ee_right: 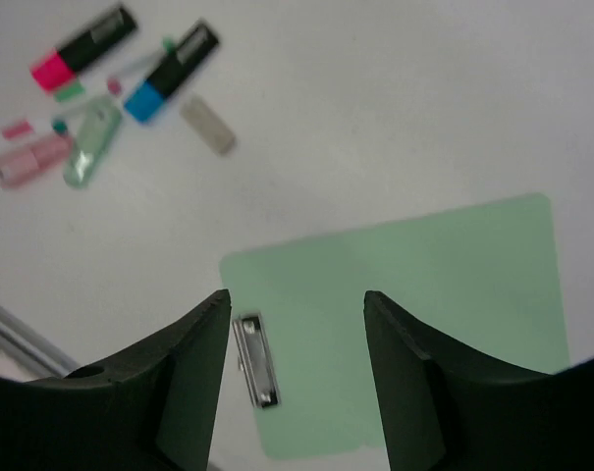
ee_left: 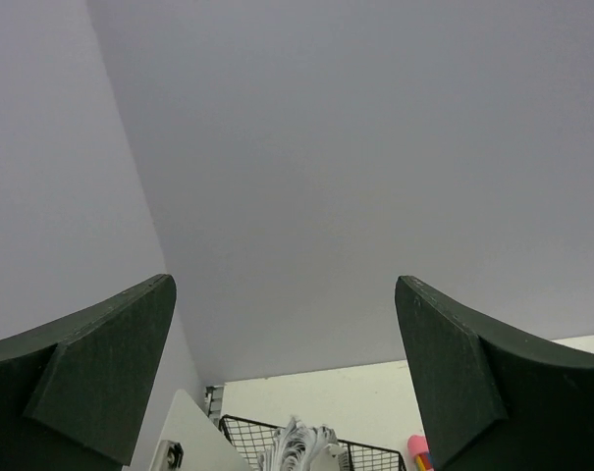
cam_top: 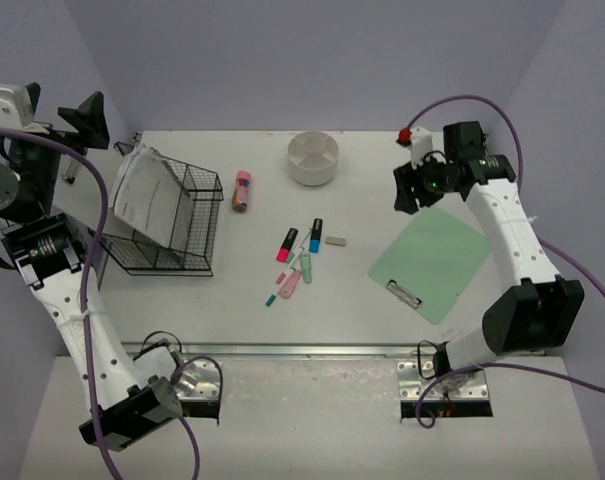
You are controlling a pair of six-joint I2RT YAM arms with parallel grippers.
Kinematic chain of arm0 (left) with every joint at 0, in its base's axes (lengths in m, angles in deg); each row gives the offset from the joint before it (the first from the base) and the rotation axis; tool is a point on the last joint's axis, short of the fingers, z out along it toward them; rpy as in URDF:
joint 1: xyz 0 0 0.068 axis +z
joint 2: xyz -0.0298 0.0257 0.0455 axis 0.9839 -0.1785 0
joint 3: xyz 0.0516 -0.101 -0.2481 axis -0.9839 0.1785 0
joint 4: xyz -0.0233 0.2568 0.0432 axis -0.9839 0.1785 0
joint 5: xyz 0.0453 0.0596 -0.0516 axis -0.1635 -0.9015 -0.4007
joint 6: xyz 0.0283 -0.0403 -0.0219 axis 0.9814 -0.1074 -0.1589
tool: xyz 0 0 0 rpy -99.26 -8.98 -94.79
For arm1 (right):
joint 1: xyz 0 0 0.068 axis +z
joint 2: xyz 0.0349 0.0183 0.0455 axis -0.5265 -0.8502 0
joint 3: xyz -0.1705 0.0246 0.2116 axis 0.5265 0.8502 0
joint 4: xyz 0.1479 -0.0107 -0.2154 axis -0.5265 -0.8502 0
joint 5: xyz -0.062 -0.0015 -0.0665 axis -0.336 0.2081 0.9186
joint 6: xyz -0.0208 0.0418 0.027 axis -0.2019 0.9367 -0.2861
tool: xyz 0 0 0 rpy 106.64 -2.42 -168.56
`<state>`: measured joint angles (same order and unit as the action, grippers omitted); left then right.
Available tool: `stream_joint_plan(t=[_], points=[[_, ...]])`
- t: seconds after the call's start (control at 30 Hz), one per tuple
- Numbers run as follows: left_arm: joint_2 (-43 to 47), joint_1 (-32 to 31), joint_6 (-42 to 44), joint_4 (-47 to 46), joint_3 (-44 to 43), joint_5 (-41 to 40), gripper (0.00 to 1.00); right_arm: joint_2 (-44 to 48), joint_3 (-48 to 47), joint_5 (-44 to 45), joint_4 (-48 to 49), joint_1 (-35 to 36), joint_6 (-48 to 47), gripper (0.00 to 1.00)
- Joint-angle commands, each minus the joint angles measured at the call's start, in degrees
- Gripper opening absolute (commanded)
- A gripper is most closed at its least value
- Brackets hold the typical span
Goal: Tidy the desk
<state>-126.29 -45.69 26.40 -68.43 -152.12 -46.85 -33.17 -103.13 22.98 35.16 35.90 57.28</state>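
On the desk [cam_top: 232, 310], the green clipboard [cam_top: 434, 262] lies flat beneath our right gripper [ee_right: 297, 304], the nearer arm. Its long axis runs diagonally away from its metal clip [ee_right: 255, 360]. Those fingers stand apart, holding nothing. Our left gripper [cam_top: 85, 120], far left of the clipboard, gapes empty too. Our fingers don't hide the clipboard's clip-end corners.

I see wire basket [cam_top: 187, 235] w/ papers [cam_top: 142, 190] at left, green clipboard [cam_top: 437, 255] at right, highlighters [cam_top: 287, 244] btw. them, white round container [cam_top: 313, 158] at back.
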Motion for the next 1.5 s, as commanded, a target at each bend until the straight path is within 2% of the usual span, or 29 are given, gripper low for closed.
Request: stream_joint_plan(t=[0.0,0.13,0.3,0.4,0.7,1.0,1.13,1.27,1.37,1.47], points=[[0.4,-2.9,6.3,6.1,-0.5,0.9,0.92,5.1,13.2,4.7,-8.3,-0.2,-23.8,0.56],[1.3,-9.1,10.3,9.5,3.4,-0.4,0.92,9.3,26.7,7.8,-3.9,0.9,-25.5,0.56],[-0.6,-22.9,16.0,15.7,5.2,-12.3,0.92,11.9,37.7,11.5,3.8,6.0,-22.9,0.57],[-0.6,-27.5,16.1,15.5,5.7,-16.4,0.92,11.9,41.2,12.9,7.6,8.3,-21.0,0.59],[-2.4,-34.2,13.3,16.1,5.7,-19.0,0.91,7.0,43.8,14.4,14.9,9.4,-16.4,0.59],[-2.8,-44.8,15.5,17.1,8.3,-27.1,0.91,3.0,46.3,14.4,19.4,10.6,-14.8,0.58],[-3.6,-47.0,15.7,17.1,8.0,-29.2,0.91,3.0,48.3,15.4,20.6,11.3,-14.8,0.57],[-4.5,-48.2,15.2,16.8,8.0,-30.7,0.91,3.1,50.9,17.5,22.8,11.7,-14.6,0.5],[-4.9,-49.4,14.0,15.8,9.3,-31.9,0.9,2.5,51.7,19.3,24.8,11.7,-13.7,0.41],[-5.5,-50.7,11.8,16.2,9.7,-31.4,0.9,1.7,50.3,18.9,24.1,11.7,-12.2,0.25]])
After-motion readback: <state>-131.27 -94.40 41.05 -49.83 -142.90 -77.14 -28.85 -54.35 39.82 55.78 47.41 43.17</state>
